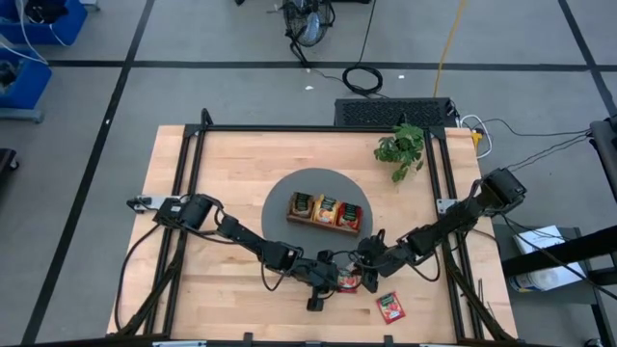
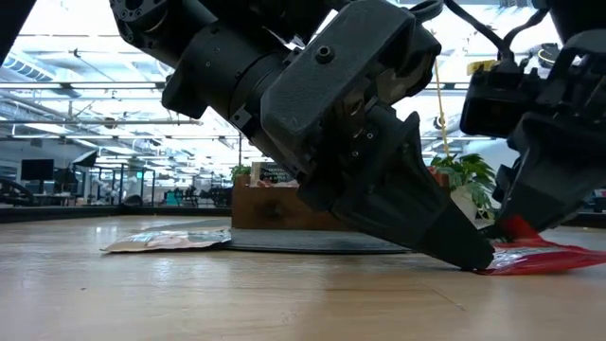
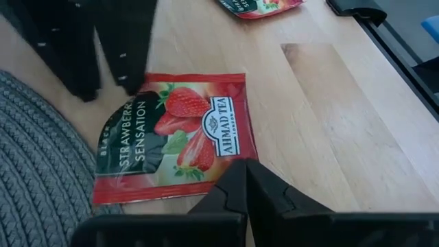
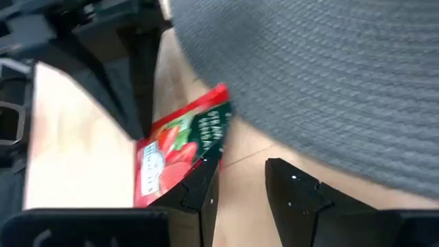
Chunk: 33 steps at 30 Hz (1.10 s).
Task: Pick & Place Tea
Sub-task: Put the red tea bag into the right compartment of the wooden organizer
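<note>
Left gripper (image 3: 245,180) pinched together, pinning red sachet (image 3: 175,134); right gripper (image 4: 236,180) apart at sachet's 3 o'clock edge. Steady it, then pinch the edge.

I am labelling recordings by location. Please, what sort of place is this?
Probably a robotics lab in a large open workspace: a wooden table stands on a grey floor with cables, and the low view shows ceiling lights and far desks with monitors.
</note>
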Tool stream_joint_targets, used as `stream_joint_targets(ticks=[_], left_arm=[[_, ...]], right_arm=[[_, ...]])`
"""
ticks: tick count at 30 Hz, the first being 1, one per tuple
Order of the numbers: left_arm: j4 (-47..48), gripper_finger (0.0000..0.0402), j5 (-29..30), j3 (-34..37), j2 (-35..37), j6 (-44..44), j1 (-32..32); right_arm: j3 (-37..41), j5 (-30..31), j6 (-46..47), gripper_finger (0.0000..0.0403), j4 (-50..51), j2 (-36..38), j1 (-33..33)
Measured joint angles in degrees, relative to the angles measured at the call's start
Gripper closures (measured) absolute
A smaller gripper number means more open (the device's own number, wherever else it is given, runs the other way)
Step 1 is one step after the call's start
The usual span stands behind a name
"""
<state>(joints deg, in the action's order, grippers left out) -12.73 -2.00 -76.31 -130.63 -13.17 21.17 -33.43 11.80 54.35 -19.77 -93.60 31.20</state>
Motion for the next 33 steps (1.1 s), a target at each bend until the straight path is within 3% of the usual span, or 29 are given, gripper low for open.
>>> stream_joint_targets(ticks=[9,15,23,28,33], left_arm=[[0.0,0.0398,0.0,0.0,0.0,0.0,0.0],[0.0,0.0396,0.0,0.0,0.0,0.0,0.0],[-0.1,0.0391,0.0,0.0,0.0,0.1,0.0],[-0.2,0.0396,0.0,0.0,0.0,1.2,0.0],[-0.3,0.0372,0.2,0.0,0.0,2.0,0.0]], right_arm=[[0.0,-2.9,-2.6,0.0293,-5.4,0.4,0.0],[-0.1,-3.0,0.5,0.0293,1.7,0.4,0.0],[0.1,-3.0,-1.5,0.0296,0.7,0.4,0.0],[0.2,-1.4,-3.0,0.0327,0.9,0.3,0.0],[0.2,-1.3,-5.1,0.039,0.9,0.3,0.3]])
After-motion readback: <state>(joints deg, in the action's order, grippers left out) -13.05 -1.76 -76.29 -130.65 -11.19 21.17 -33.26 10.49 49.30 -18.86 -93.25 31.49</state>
